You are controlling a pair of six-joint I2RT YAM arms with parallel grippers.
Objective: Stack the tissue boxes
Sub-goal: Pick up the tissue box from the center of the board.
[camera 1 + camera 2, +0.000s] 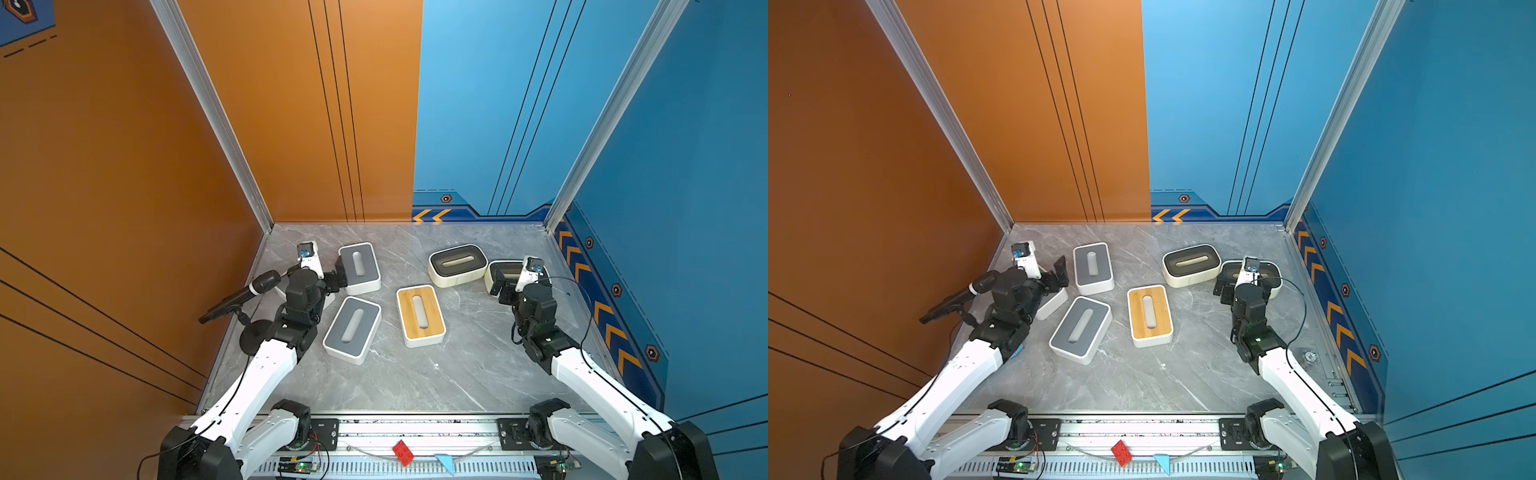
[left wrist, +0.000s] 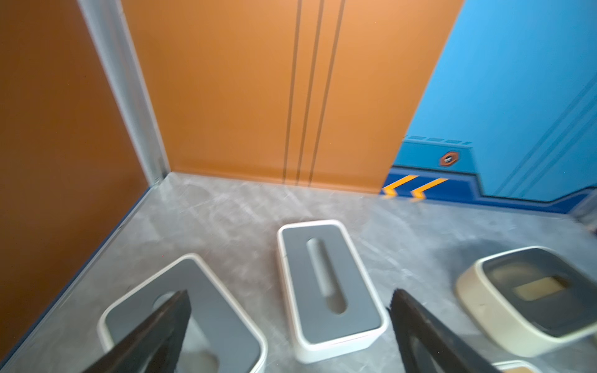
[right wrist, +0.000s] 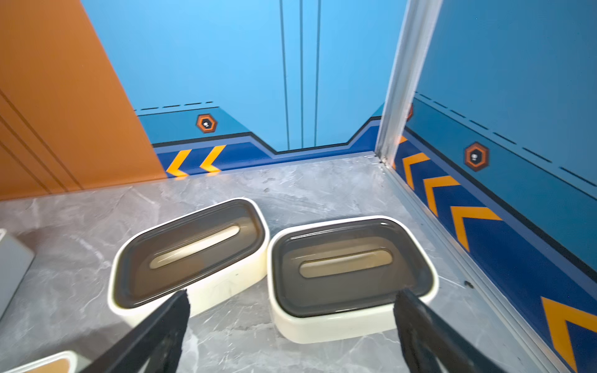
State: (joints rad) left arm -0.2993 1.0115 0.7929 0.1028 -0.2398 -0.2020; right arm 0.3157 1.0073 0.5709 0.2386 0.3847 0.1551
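Observation:
Several tissue boxes lie flat and apart on the marble table [image 1: 436, 382]. Two grey-topped white ones are at the left [image 1: 359, 268] [image 1: 353, 326], and a third [image 1: 1054, 305] is mostly hidden under my left arm. The bamboo-topped box [image 1: 420, 316] lies mid-table. Two cream boxes with dark tops [image 1: 457, 264] [image 1: 500, 270] touch at the back right. My left gripper [image 1: 340, 277] is open, just short of the far grey-topped box [image 2: 326, 290]. My right gripper [image 1: 498, 286] is open and empty, hovering before the right cream box [image 3: 349, 268].
A black microphone on a stand [image 1: 245, 293] juts in at the table's left edge beside my left arm. Orange and blue walls close three sides. The front rail holds a red brick [image 1: 402, 452] and a blue triangle [image 1: 445, 463].

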